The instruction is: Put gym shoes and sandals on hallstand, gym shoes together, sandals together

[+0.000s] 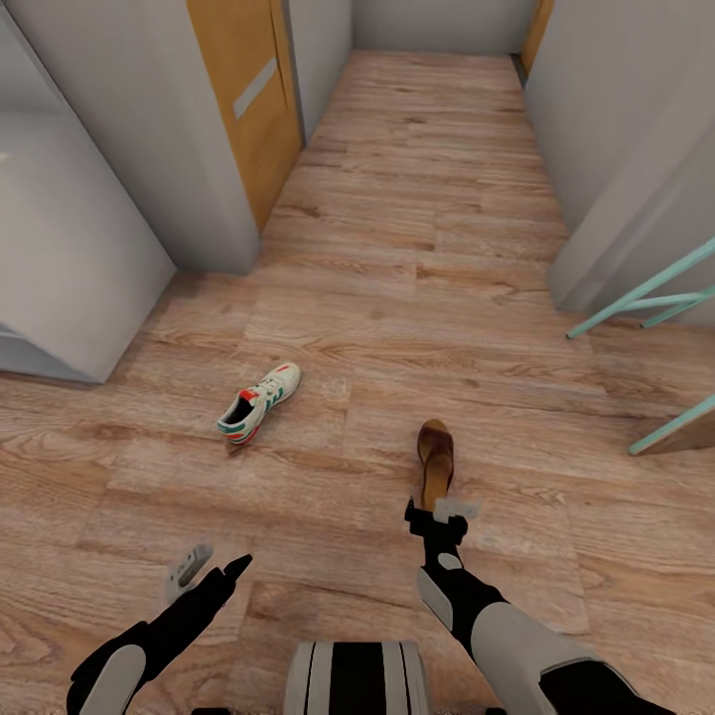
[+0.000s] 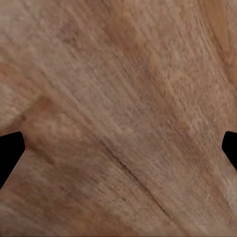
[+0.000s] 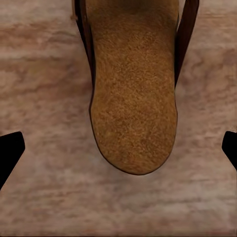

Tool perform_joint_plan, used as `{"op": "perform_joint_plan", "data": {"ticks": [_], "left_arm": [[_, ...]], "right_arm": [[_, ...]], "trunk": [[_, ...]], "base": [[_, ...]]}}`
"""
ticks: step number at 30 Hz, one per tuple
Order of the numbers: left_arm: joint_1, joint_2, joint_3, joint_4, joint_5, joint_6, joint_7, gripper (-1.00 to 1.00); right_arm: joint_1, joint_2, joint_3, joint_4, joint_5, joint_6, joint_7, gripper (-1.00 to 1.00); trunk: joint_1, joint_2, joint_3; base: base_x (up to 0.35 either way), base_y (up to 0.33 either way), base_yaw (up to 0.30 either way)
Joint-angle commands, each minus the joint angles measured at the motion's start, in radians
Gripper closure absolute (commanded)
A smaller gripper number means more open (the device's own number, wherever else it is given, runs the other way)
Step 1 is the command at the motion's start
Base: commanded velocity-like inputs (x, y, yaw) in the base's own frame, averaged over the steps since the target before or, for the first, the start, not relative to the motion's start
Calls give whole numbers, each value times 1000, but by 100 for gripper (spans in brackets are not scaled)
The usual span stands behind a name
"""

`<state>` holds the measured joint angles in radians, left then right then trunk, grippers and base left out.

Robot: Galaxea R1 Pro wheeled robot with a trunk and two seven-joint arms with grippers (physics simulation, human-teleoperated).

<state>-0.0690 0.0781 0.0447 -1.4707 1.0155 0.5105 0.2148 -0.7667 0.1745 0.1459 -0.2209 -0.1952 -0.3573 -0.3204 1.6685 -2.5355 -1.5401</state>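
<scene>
Now, from the head view, one sandal (image 1: 435,460) lies on the floor (image 1: 417,248) just ahead of the right gripper (image 1: 439,513); a gym shoe (image 1: 259,401) lies well apart to the left, ahead of the left gripper (image 1: 207,567); from the left wrist, spread jaws over bare planks; from the right wrist, spread jaws, the sandal's heel (image 3: 133,108) between them; better to lower straight and pinch the sole edges.

Even, bright, shadowless light covers the light brown wood-plank floor (image 1: 417,248); both wrist views look soft and blurred.
</scene>
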Motion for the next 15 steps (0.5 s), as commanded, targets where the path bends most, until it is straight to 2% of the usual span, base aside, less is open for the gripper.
{"op": "perform_joint_plan", "data": {"ticks": [1, 6, 9, 15], "left_arm": [[0, 0, 0, 0, 0, 0, 0, -100], [0, 0, -1, -6, -1, 1, -1, -100], [1, 5, -5, -72, 1, 6, -5, -100], [-52, 9, -2, -124, 4, 95, -16, -100]], "right_arm": [[0, 0, 0, 0, 0, 0, 2, -100], [0, 0, 0, -1, 0, 1, 8, -100], [0, 0, 0, -2, 1, 2, 10, -100], [0, 0, -1, -4, -1, 2, 10, -100]], "trunk": [[0, 0, -4], [3, -1, -23], [3, -1, -23], [3, -1, -23]], "base": [[0, 0, 0], [0, 0, 0], [0, 0, 0], [0, 0, 0]]}}
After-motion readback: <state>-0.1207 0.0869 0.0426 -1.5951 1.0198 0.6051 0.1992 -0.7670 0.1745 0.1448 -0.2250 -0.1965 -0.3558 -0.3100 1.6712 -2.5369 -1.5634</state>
